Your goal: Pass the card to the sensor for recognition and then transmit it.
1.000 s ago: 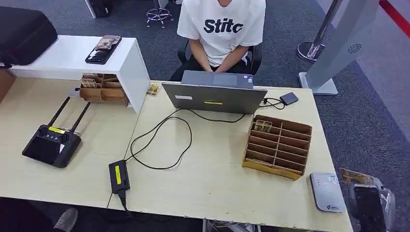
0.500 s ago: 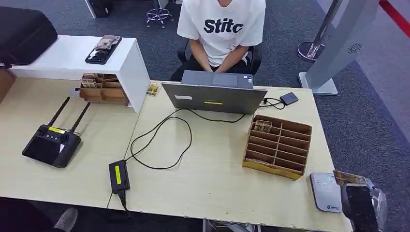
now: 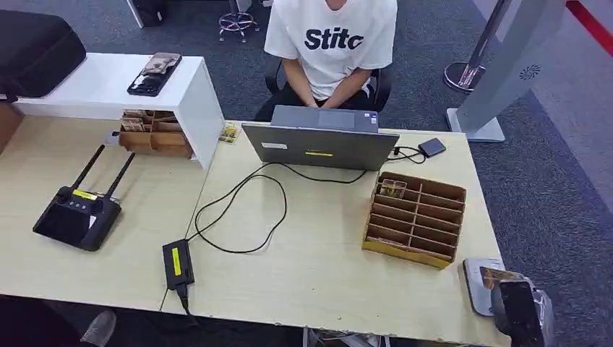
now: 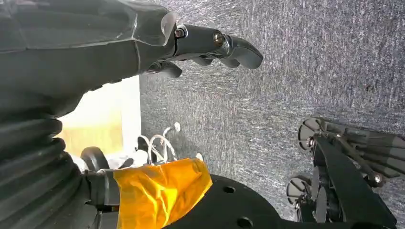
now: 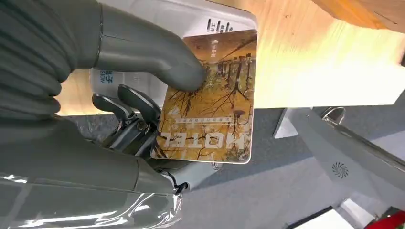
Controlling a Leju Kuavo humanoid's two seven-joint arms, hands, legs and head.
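Observation:
A white card sensor lies flat at the table's front right corner. My right hand comes in from beyond that corner and holds a golden-brown hotel card just over the sensor's right part. In the right wrist view the thumb presses on the card with darker fingers under it, and the card half covers the sensor. Whether the card touches the sensor I cannot tell. My left hand hangs over grey carpet, its fingers loosely stretched and holding nothing.
A wooden slotted card holder stands just behind the sensor, with one card in its back slot. A laptop with cables, a power brick and a black remote controller lie further left. A person sits behind the laptop.
My right hand has moved left with the card, from beside the table's corner to over the sensor. Nothing else on the table has moved.

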